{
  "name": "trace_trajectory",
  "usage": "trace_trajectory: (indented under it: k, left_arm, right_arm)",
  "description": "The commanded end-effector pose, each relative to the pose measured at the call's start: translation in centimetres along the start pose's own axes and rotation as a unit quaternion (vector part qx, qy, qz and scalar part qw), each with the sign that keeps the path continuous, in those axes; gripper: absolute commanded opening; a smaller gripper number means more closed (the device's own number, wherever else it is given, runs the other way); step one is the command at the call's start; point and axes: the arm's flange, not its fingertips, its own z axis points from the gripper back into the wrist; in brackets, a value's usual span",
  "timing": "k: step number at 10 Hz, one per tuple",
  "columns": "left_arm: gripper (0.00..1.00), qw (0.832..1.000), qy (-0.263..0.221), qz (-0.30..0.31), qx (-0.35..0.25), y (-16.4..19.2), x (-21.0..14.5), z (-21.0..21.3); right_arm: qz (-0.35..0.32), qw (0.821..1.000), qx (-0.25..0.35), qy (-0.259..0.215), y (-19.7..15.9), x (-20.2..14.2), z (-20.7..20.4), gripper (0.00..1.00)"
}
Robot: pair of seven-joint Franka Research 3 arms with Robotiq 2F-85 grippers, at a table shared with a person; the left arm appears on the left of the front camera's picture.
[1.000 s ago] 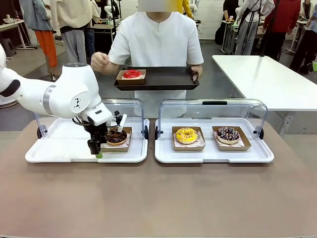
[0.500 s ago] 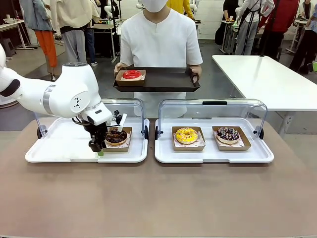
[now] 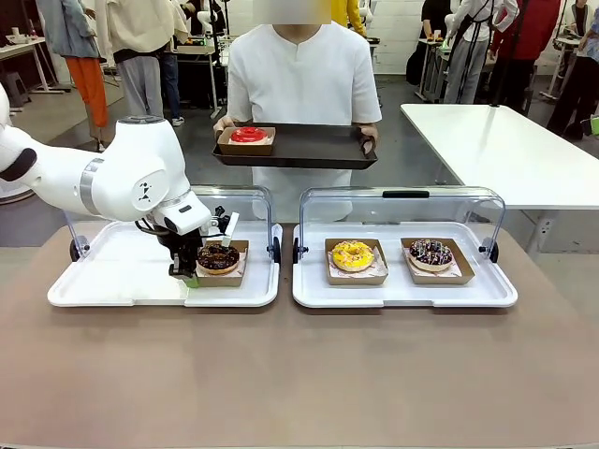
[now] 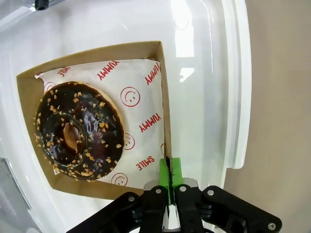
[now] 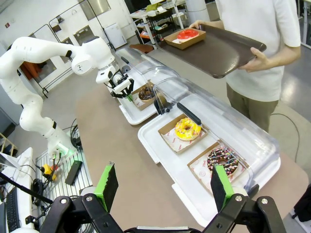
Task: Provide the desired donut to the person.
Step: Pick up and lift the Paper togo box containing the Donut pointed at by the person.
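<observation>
You see the left gripper at the bottom centre of its wrist view, green pads pinched tight on the side wall of the cardboard box that holds the chocolate donut, left of centre. In the front view, the person stands top centre holding a brown tray. The right gripper gapes wide, holding nothing

Glossy dark-chocolate donut, flecked with pale tan crumbs, at the wrist view's left. Its box is kraft brown, and the liner paper is white with red lettering and smileys. Bright green pads! Up front: yellow donut, sprinkled dark donut, red donut on a dark brown tray, and the person in plain white.
</observation>
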Motion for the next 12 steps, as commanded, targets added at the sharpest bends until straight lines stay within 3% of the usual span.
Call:
trace_trajectory:
  k: [1, 4, 8, 12]
  left_arm:
    - [0.00, 1.000, -0.002, -0.003, -0.005, -0.1, -0.3, 0.6]
    - [0.00, 0.999, -0.008, -0.032, -0.010, -1.6, -0.6, 4.0]
    - [0.00, 0.997, 0.012, -0.046, -0.059, -8.5, -0.8, 15.1]
    - [0.00, 0.998, -0.010, -0.059, -0.031, -12.2, 0.2, 24.2]
  right_arm:
    - [-0.001, 1.000, 0.001, 0.001, 0.1, -0.1, -0.1, 1.00]
    - [-0.001, 1.000, 0.001, 0.001, 0.1, -0.1, -0.1, 1.00]
    - [-0.001, 1.000, 0.001, 0.001, 0.1, -0.1, -0.1, 1.00]
    - [-0.001, 1.000, 0.001, 0.001, 0.1, -0.1, -0.1, 1.00]
